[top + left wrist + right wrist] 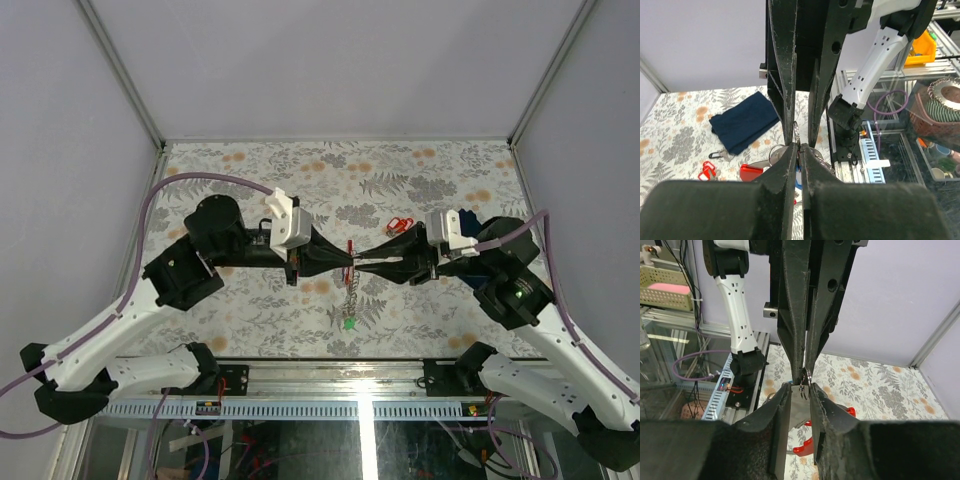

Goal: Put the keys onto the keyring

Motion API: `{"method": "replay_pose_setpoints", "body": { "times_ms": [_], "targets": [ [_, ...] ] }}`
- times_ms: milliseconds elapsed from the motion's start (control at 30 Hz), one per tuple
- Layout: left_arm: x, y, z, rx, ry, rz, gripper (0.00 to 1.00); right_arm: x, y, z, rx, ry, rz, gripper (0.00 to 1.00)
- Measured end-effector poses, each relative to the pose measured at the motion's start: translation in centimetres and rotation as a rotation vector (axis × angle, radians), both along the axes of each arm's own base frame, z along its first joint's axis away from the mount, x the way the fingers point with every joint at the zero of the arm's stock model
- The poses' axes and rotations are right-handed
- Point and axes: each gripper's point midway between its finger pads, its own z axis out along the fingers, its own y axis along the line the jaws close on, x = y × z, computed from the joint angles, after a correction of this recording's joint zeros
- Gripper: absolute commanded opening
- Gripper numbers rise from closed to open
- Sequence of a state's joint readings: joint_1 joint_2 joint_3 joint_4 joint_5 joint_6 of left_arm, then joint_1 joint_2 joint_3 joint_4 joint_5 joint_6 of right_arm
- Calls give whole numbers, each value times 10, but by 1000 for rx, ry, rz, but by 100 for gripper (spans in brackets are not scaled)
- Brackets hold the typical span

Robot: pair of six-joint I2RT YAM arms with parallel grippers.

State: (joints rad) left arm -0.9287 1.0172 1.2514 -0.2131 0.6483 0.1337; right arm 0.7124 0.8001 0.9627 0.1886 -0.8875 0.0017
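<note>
Above the table's middle, my left gripper (346, 262) and right gripper (361, 262) meet tip to tip. The left gripper (800, 147) is shut on the thin silver keyring (807, 375), which sticks out between its tips. The right gripper (801, 388) stands slightly open just below the ring, with no key held between its fingers. A short chain with a green-tagged key (349, 322) hangs below the grippers. More keys with red tags (399, 224) lie on the table behind them.
A dark navy folded cloth (742, 125) lies at the back right of the floral table (250, 190), partly behind my right arm. A red tag (751, 172) and a red clip (707, 170) lie near it. Grey walls close the table on three sides.
</note>
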Motion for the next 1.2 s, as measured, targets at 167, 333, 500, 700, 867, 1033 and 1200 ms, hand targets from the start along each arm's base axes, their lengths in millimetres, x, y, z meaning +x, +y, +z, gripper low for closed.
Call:
{"method": "replay_pose_setpoints", "body": {
  "times_ms": [167,333,500,700,867,1033,1200],
  "targets": [
    [7,1,-4,82,-10,28,0,4,-1,-6,-58,-8,-25,34],
    [14,7,-4,175,-38,56,0,12,-5,-16,-135,0,-72,38],
    [16,17,-16,296,-37,73,0,16,-10,-27,-195,13,-108,39],
    [21,25,-40,457,12,87,0,19,-10,-33,-202,18,-126,40],
    [27,30,-62,579,70,110,0,21,-11,-47,-191,20,-143,39],
    [33,33,-88,687,129,143,0,28,-15,-69,-188,36,-207,39],
    [47,37,-124,832,173,209,0,33,-25,-77,-173,42,-281,38]
  ]
}}
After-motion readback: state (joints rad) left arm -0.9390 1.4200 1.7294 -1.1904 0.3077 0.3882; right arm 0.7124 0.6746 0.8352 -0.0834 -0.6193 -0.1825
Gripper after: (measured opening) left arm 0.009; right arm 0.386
